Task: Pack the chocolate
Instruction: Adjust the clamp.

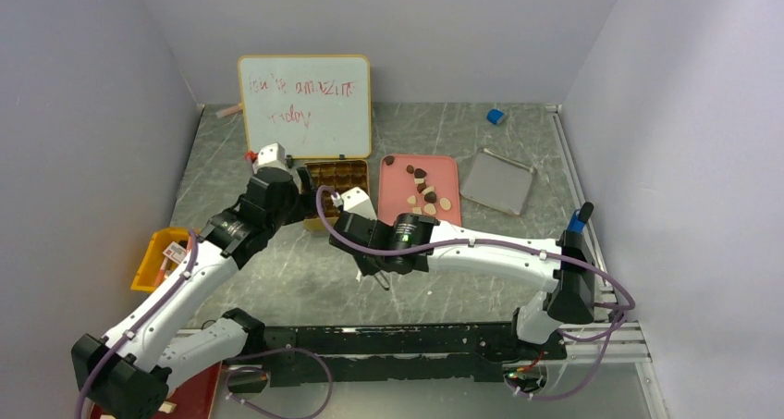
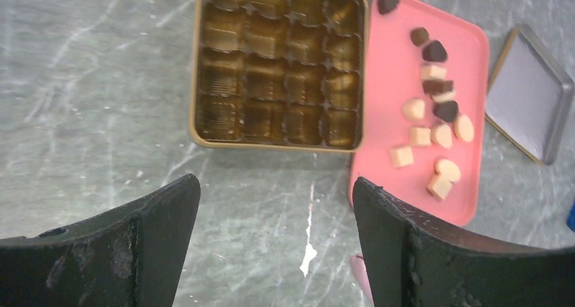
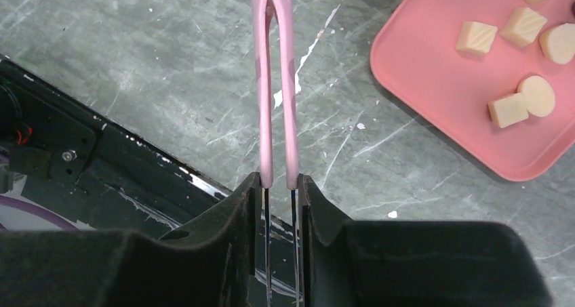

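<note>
Pre-pick: my R gripper (image 3: 279, 185) clenches slim pink plastic tongs (image 3: 265, 104), L gripper (image 2: 276, 219) gapes empty; next I need my L gripper to take the tongs from my R

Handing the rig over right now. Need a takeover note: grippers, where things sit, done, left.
Left gripper: open, empty, above the table near the gold box.
Right gripper: shut on the pink tongs, no piece seen in them, beside the pink tray.
Chocolate: all on the pink tray; the box compartments in view are empty.
Done: nothing packed.
Left: move every piece into the box. The lid lies right of the tray.
</note>
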